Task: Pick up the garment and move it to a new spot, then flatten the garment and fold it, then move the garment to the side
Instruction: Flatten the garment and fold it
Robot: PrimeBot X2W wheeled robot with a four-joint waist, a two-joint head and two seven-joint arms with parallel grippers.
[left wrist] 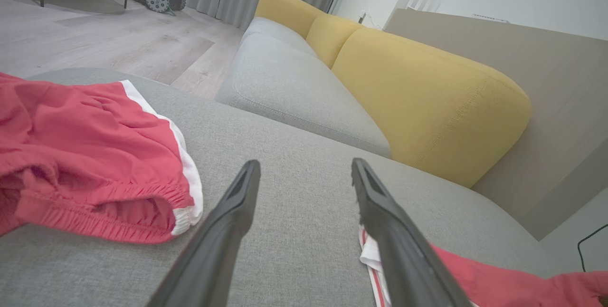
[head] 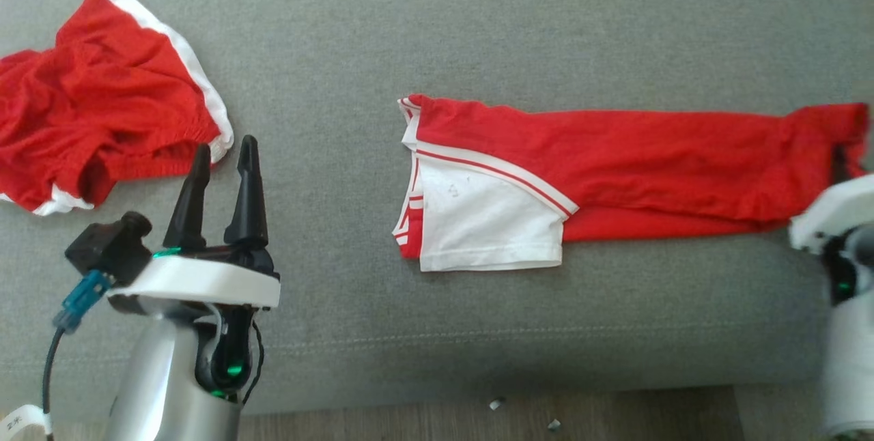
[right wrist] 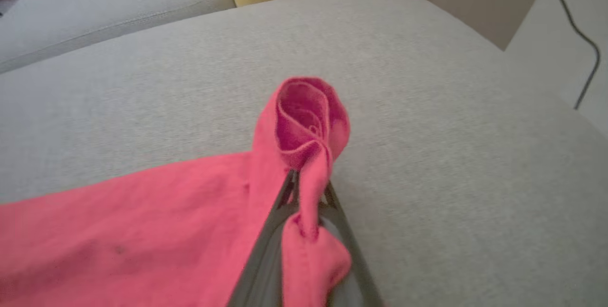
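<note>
Seemingly the job is about midway. The garment (head: pixel 614 161), a red shirt with white trim, lies flat across the grey sofa seat (head: pixel 478 31), reaching from the seat's middle out to its right end. It is already folded lengthwise into a long narrow band, with a white sleeve laid over the end nearer the seat's middle. What looks left is folding that band across its length and carrying it to the seat's side.

The right hand (right wrist: pixel 306 178) sits at the seat's right end, its fingers pinched nearly together on the bunched red end of the band, which curls into a small roll just past the tips. The left hand (head: pixel 224 147) hovers over the seat's left part, fingers spread wide and holding nothing. Crumpled red shorts (head: pixel 102 100) lie at the seat's far left, just beside its tips.
</note>
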